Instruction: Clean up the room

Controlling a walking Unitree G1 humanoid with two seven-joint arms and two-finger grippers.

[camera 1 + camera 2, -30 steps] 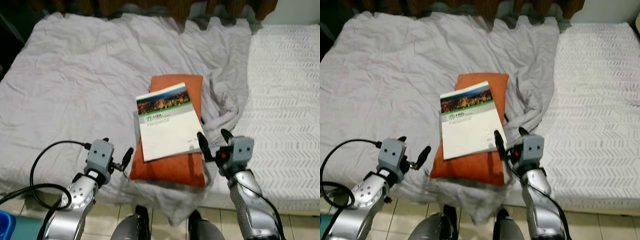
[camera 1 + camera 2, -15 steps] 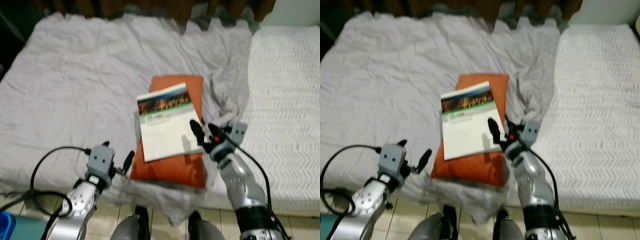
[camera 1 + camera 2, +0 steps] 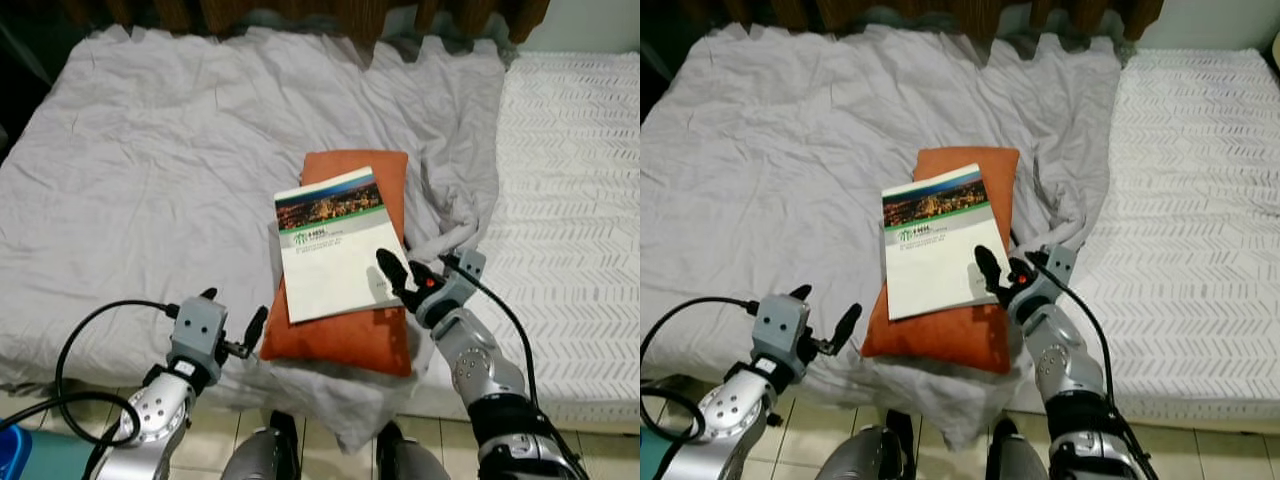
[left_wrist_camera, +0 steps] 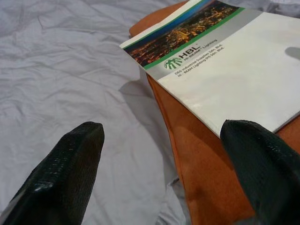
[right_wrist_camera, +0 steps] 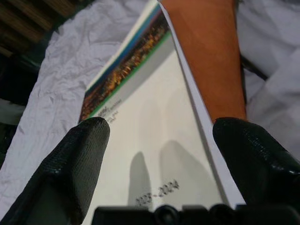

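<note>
A white booklet (image 3: 335, 245) with a city photo and a green stripe lies on an orange pillow (image 3: 350, 338) on the bed. My right gripper (image 3: 415, 272) is open, its fingers spread just above the booklet's near right corner and pointing along the cover (image 5: 154, 122). Nothing is held in it. My left gripper (image 3: 235, 310) is open too, held well above the bed's front edge beside the pillow's near left corner. The left wrist view shows the pillow's side (image 4: 201, 159) and the booklet (image 4: 225, 70) ahead of its fingers.
A crumpled grey sheet (image 3: 150, 170) covers most of the bed, bunched into a fold (image 3: 455, 200) right of the pillow. A white patterned mattress (image 3: 570, 230) lies at the right. Dark curtains (image 3: 300, 12) hang behind. A black cable (image 3: 90, 330) loops off my left arm above the tiled floor.
My right gripper has reached forward and left, from beside the pillow to over the booklet's near right corner. My left gripper has barely moved. The booklet and the pillow lie as before.
</note>
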